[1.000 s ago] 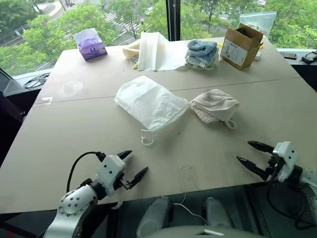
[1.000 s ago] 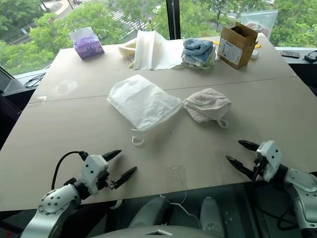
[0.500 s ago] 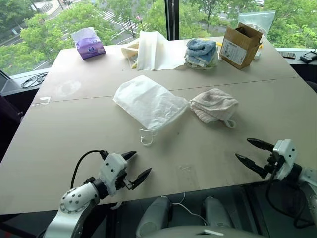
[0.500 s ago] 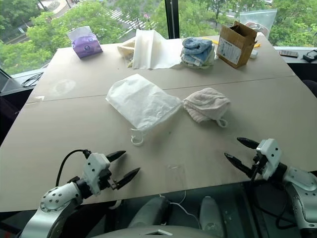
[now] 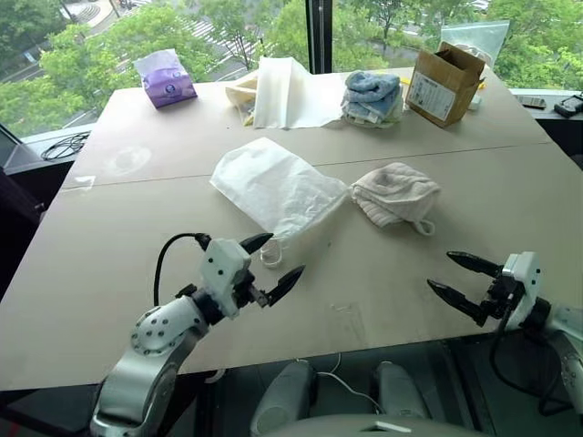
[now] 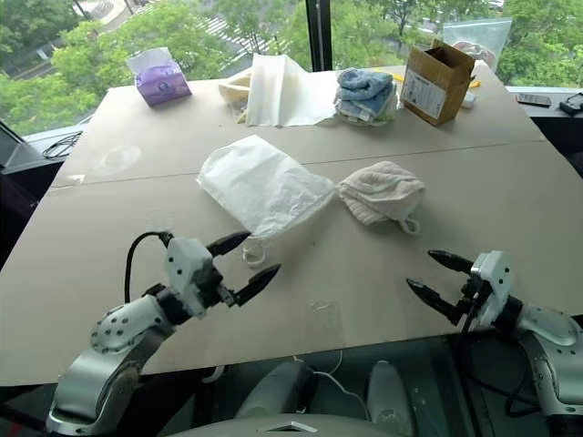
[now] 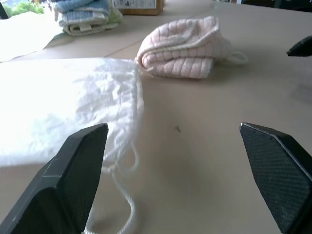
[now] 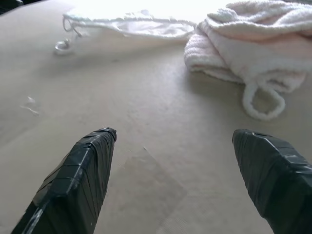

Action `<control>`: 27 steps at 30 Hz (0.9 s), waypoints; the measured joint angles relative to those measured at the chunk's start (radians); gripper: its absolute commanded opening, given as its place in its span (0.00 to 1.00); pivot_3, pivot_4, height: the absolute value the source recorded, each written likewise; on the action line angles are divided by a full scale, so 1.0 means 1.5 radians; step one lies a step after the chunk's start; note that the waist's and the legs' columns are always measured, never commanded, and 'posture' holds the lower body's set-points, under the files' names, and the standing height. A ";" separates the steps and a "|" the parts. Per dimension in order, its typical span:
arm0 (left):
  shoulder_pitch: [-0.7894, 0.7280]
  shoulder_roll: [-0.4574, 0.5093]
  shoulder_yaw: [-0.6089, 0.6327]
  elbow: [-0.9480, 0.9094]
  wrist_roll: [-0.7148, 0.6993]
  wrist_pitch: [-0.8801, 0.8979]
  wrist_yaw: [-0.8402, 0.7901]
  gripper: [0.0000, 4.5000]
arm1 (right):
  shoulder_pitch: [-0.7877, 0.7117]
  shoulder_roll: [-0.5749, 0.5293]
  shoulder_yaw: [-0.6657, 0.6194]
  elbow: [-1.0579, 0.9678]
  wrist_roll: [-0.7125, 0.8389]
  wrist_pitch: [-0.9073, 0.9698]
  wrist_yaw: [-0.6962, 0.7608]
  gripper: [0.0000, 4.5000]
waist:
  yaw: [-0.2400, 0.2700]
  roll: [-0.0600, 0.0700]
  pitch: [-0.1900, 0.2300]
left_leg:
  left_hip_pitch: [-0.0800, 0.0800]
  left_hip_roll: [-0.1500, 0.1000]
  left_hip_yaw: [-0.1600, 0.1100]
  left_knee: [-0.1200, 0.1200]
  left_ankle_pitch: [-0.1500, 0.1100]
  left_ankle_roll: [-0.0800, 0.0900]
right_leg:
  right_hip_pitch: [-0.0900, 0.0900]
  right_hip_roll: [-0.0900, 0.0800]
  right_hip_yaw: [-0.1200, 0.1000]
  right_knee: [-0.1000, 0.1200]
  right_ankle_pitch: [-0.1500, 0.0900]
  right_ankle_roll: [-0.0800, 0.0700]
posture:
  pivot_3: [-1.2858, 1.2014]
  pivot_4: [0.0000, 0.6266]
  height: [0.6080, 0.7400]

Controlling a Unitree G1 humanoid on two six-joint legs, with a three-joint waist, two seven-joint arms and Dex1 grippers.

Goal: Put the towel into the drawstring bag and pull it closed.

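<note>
both end effectors, left (image 5: 277,259) and right (image 5: 460,278), wide open and empty, above the table (image 5: 109,237)

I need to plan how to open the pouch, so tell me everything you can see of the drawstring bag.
The drawstring bag is a thin, wrinkled white fabric pouch lying flat and slantwise on the table. Its mouth faces the robot, and a white looped cord trails from it. It looks empty. Its right corner lies close beside the towel; whether they touch is unclear. The left gripper is near the cord, jaws open, holding nothing.
</note>
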 measured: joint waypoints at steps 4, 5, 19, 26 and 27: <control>-0.074 -0.020 -0.058 0.006 0.064 0.025 0.045 0.99 | 0.001 0.014 -0.003 -0.033 0.023 -0.001 0.002 0.91 | -0.002 0.000 0.000 | 0.000 0.000 0.001 0.000 0.001 -0.001 | 0.000 0.000 0.001 0.000 0.000 0.000 | 0.52 0.24 1.00; -0.091 -0.032 -0.079 0.019 0.091 0.034 0.066 0.99 | 0.002 0.022 -0.004 -0.038 0.028 -0.003 0.001 0.91 | -0.001 0.000 0.000 | 0.000 0.000 0.000 0.000 0.001 -0.001 | 0.000 0.000 0.001 0.000 0.000 0.000 | 0.52 0.24 1.00; -0.171 -0.126 -0.208 0.134 0.364 0.053 0.239 0.99 | 0.040 0.024 -0.025 -0.113 0.050 0.003 -0.018 0.91 | 0.000 -0.003 0.002 | 0.000 -0.001 0.000 0.000 0.001 -0.001 | 0.000 0.000 0.001 0.000 0.000 0.000 | 0.52 0.24 1.00; -0.179 -0.133 -0.243 0.182 0.466 0.036 0.278 0.99 | 0.039 0.018 -0.030 -0.117 0.057 0.013 -0.024 0.91 | 0.001 -0.004 0.002 | 0.000 -0.001 0.000 0.001 0.001 -0.001 | 0.000 0.000 0.000 0.000 0.000 0.000 | 0.52 0.24 1.00; -0.182 -0.136 -0.244 0.191 0.481 0.033 0.288 0.99 | 0.040 0.018 -0.030 -0.117 0.058 0.013 -0.024 0.91 | 0.001 -0.004 0.002 | 0.000 -0.001 0.000 0.001 0.001 -0.001 | 0.000 0.000 0.000 0.000 0.000 0.000 | 0.52 0.24 1.00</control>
